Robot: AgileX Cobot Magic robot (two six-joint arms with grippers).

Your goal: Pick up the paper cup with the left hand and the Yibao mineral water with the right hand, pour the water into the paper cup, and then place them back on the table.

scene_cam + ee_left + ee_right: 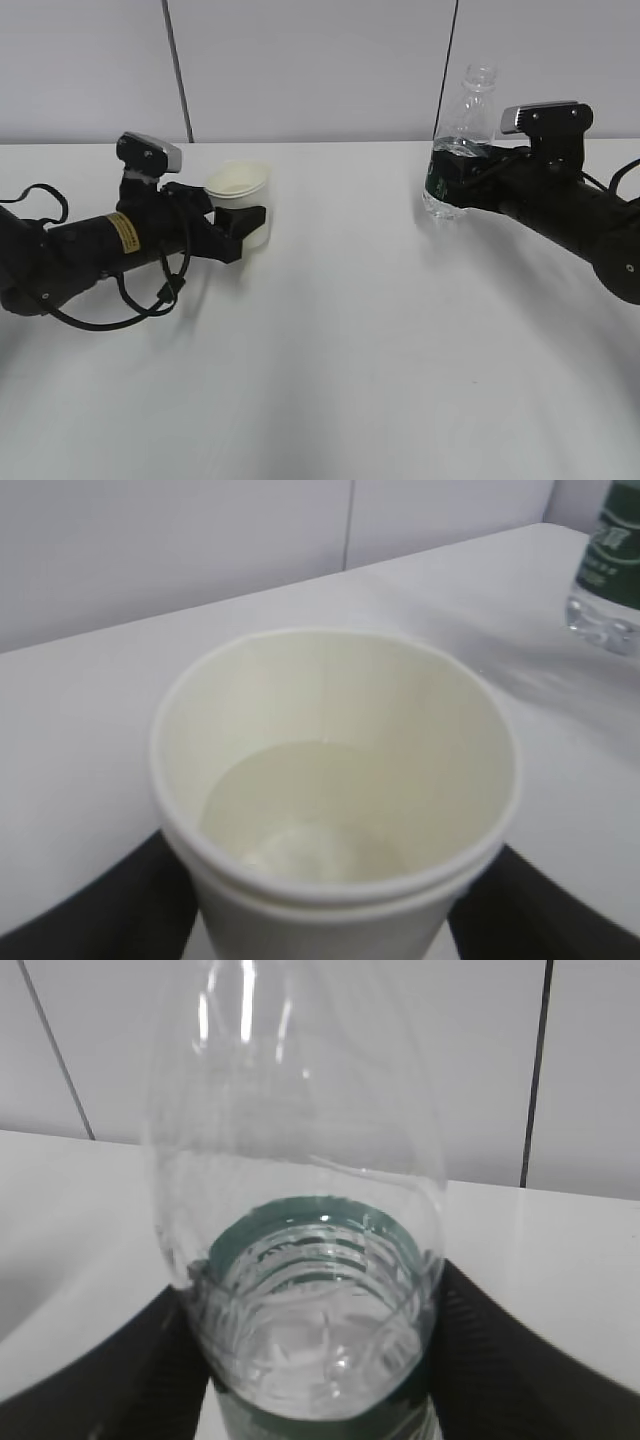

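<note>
Cream-white paper cup (240,190) sits upright, clamped in the left pincer (243,222), water pooled in its bottom. Well apart, the right pincer (463,172) grips the upright Yibao mineral water (462,140) around its green label above the white counter (340,330).

Soft even overhead light; faint shadows on table (330,330); wrist views slightly blurred, glare streaks on bottle (300,1160).
</note>
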